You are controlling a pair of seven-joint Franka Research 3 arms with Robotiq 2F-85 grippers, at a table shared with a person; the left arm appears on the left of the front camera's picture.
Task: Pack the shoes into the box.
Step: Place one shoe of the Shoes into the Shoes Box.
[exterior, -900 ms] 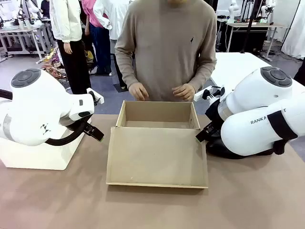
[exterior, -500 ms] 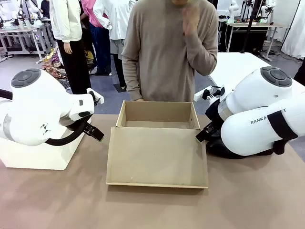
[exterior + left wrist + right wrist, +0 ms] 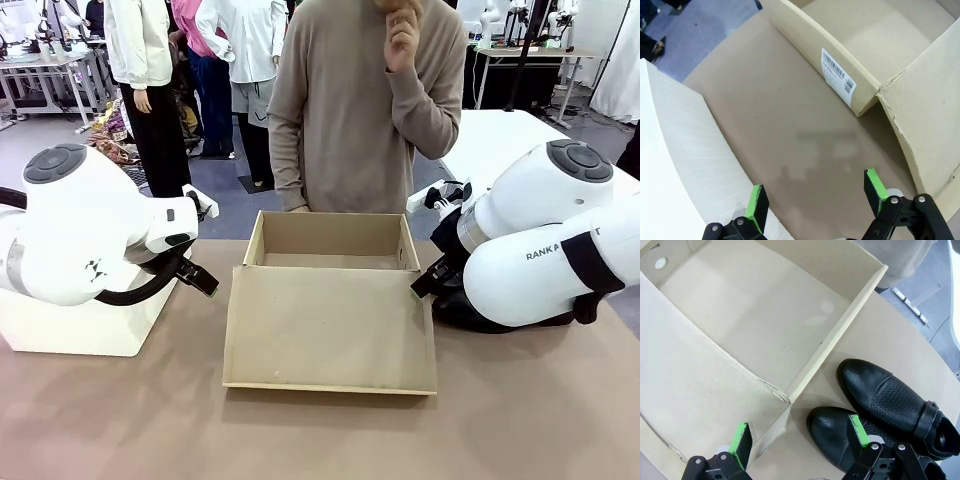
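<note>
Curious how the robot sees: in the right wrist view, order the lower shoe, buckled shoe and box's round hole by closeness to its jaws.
1. Lower shoe, at bottom edge.
2. Buckled shoe, just beyond.
3. Round hole, far top-left corner.

The tan cardboard box (image 3: 330, 238) is sitting open with its flap lid lying flat in front, while the two glossy black shoes (image 3: 885, 397) are lying side by side just outside its side wall, toes nearest it.
</note>
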